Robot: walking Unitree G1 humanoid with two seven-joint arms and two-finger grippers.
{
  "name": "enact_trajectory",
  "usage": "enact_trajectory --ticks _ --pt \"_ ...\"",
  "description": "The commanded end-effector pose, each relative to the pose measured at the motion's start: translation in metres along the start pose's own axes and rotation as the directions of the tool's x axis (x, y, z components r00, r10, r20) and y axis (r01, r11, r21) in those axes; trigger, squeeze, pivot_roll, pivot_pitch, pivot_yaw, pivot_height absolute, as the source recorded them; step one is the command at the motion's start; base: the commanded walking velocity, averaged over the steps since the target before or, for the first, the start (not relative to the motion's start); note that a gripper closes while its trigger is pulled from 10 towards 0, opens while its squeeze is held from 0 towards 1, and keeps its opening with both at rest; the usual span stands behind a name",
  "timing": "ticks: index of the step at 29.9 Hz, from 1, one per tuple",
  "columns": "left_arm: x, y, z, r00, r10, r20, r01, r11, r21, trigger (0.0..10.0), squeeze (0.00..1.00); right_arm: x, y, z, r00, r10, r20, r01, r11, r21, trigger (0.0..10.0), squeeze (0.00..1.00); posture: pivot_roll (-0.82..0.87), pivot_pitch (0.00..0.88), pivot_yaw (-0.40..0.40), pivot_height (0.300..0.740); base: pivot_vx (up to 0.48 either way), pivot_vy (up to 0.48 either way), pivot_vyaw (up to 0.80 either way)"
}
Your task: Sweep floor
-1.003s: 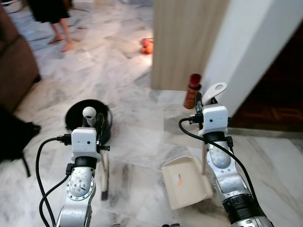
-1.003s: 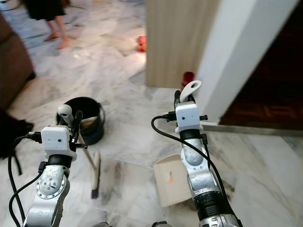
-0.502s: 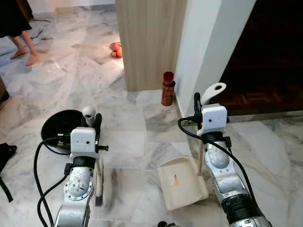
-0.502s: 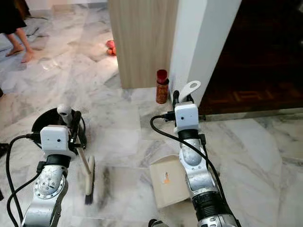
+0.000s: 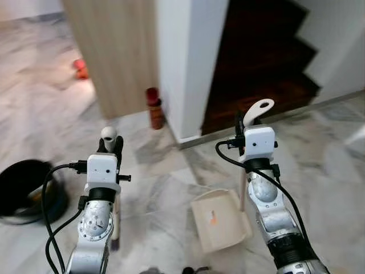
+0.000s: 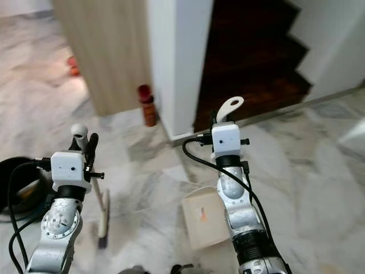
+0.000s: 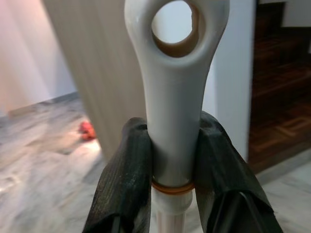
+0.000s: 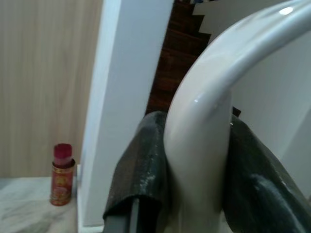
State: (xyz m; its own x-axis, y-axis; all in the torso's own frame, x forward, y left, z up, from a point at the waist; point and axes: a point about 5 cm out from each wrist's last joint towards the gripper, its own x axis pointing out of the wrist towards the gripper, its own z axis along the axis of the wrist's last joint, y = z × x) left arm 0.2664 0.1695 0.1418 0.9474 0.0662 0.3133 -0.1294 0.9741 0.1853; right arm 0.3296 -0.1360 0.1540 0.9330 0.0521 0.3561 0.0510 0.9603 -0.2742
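broom (image 6: 103,212) left of dustpan (image 6: 203,219), apart.

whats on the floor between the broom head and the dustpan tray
In the left eye view, only bare grey-veined marble floor lies between the dark-bristled broom head and the beige plastic dustpan tray; the small orange mark sits on the tray itself.
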Motion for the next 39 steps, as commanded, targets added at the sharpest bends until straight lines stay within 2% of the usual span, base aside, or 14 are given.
enact_trajectory --ticks 1,7,12,39 --pt "0.0016 0.0039 0.0062 0.999 0.012 0.038 -0.013 1.000 0.014 10.0 0.00 0.0032 0.0006 0.0072 1.000 -0.007 0.029 0.007 1.000 0.019 10.0 0.00 0.10 0.132 0.018 0.740 0.000 0.000 -0.80" --pt "0.0017 0.0033 0.0063 0.999 0.011 0.038 -0.012 1.000 0.027 10.0 0.00 0.0035 -0.0003 0.0071 1.000 -0.006 0.029 0.006 1.000 0.018 10.0 0.00 0.10 0.135 0.017 0.740 0.000 0.000 -0.80" --pt "0.0014 0.0033 0.0060 0.999 0.011 0.038 -0.012 0.999 0.030 10.0 0.00 0.0034 -0.0003 0.0072 1.000 -0.005 0.028 0.005 1.000 0.015 10.0 0.00 0.10 0.138 0.015 0.740 0.000 -0.404 -0.80" --pt "0.0067 0.0048 0.0065 0.999 -0.004 0.045 0.003 1.000 0.023 10.0 0.00 0.0013 -0.0004 0.0057 0.999 -0.025 0.020 0.025 1.000 0.019 10.0 0.00 0.10 0.134 0.035 0.740 0.000 0.000 -0.80"
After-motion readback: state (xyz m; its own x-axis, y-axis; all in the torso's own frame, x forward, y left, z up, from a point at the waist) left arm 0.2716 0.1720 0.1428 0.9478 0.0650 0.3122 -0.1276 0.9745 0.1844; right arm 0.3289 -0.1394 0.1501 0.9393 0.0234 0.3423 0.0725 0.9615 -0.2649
